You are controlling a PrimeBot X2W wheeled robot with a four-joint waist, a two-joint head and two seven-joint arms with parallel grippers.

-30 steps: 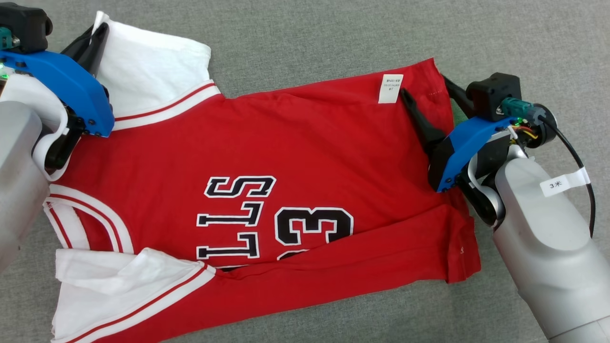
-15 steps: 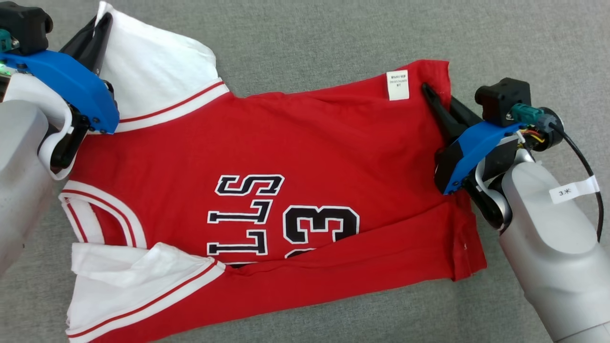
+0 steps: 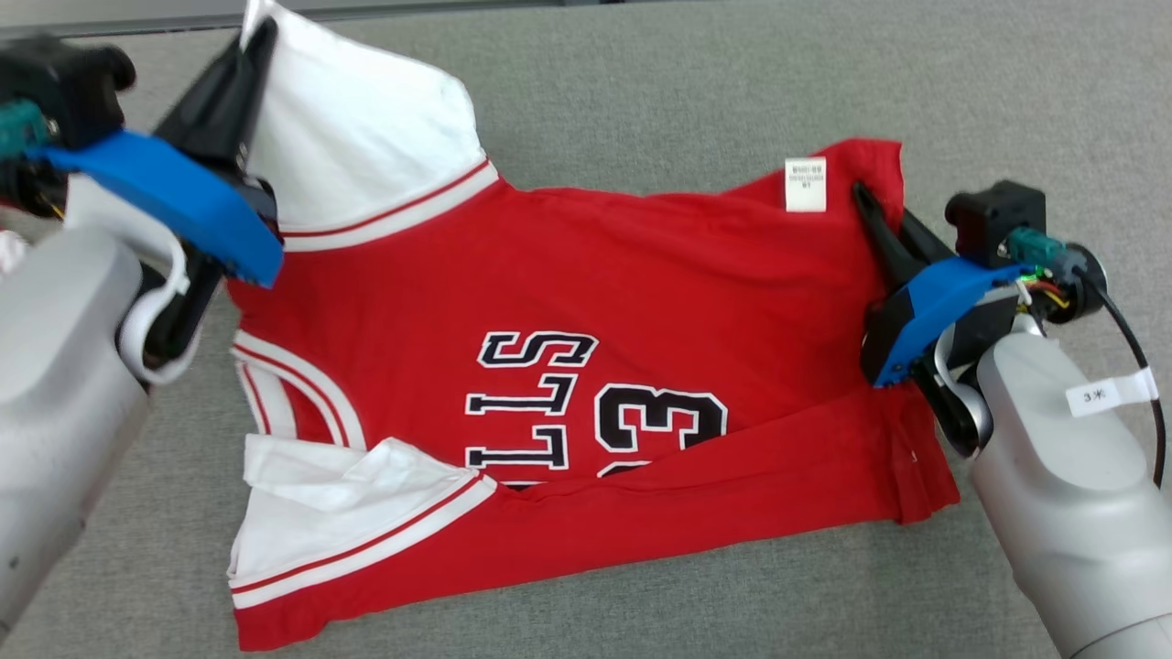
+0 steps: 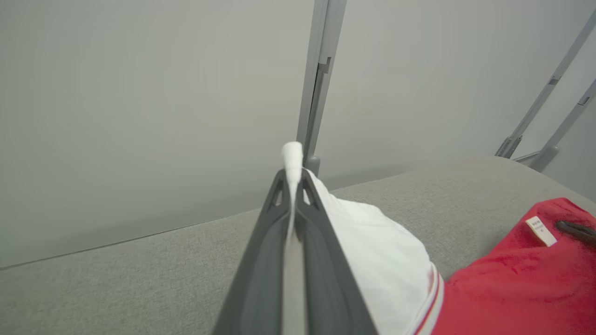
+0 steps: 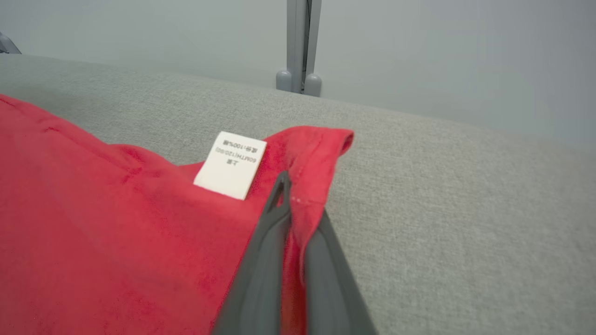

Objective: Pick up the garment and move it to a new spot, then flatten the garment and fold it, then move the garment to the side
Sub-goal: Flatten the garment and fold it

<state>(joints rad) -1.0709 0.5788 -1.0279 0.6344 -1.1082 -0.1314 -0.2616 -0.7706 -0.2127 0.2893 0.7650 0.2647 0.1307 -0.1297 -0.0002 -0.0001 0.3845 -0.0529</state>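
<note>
Both jaws clamped on garment (image 3: 641, 293) — left gripper (image 3: 259, 37) pinching white sleeve (image 3: 366, 137), right gripper (image 3: 881, 212) pinching red hem (image 3: 881, 165) beside label (image 3: 805, 184).

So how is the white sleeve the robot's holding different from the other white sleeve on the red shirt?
The held white fabric sleeve is pinched in the left gripper and held up off the grey surface; the other white sleeve lies on it, untouched. The held one is pulled fairly smooth; the other is crumpled. Both have red-striped trim on one red jersey.
</note>
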